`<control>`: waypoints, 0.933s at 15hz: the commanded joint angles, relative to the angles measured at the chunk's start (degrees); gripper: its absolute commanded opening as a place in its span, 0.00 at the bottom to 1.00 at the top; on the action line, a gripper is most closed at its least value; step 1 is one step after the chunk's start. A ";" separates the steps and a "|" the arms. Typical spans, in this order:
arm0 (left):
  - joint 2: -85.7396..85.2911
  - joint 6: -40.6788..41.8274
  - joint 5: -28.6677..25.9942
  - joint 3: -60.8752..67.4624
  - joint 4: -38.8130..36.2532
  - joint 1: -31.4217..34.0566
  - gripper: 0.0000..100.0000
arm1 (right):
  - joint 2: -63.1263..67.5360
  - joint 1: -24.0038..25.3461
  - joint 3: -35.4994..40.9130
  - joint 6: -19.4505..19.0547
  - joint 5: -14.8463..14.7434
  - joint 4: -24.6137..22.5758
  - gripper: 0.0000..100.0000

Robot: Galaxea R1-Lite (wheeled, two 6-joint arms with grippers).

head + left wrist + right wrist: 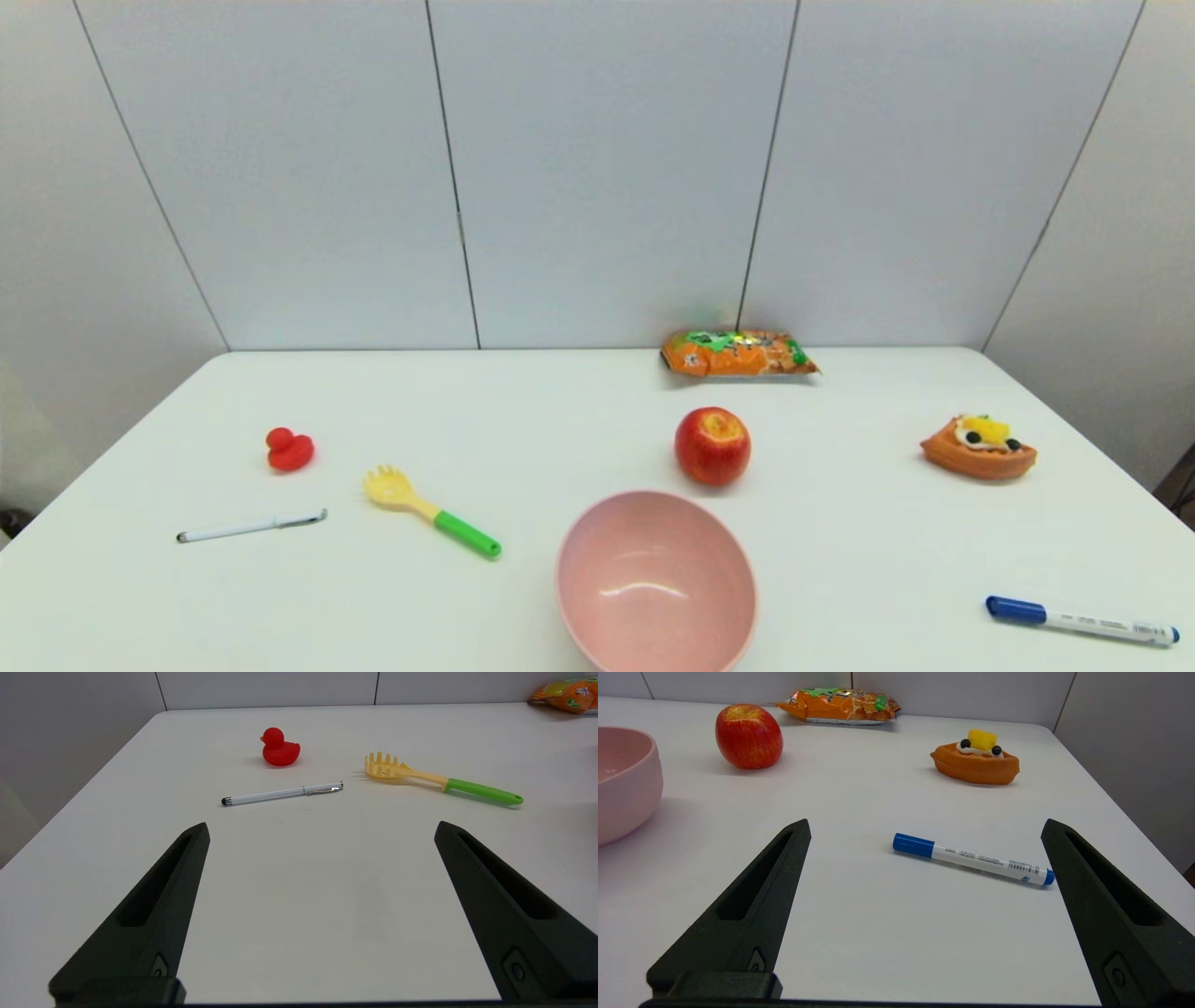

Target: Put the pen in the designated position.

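One pen (250,528) lies untouched; one left gripper (321,828), one right gripper (924,826) — both spread, holding nothing.

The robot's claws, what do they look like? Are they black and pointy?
Yes. The left claw and right claw match: each has two long matte black fingers tapering to a point, with a long slot sunk into each and a small round screw near the base. No cables or markings show.

one pen (250,527), one marker (1081,622), one bowl (655,581) — one apple (712,446), one duck (288,450).
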 commanded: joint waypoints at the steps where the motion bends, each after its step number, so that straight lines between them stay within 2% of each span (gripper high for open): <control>1: -0.01 0.01 0.00 0.00 0.00 0.01 1.00 | 0.06 0.02 0.01 -0.03 0.04 -0.01 1.00; 14: -0.01 0.01 0.00 0.00 0.00 0.01 1.00 | 0.06 0.02 0.01 -0.03 0.04 -0.01 1.00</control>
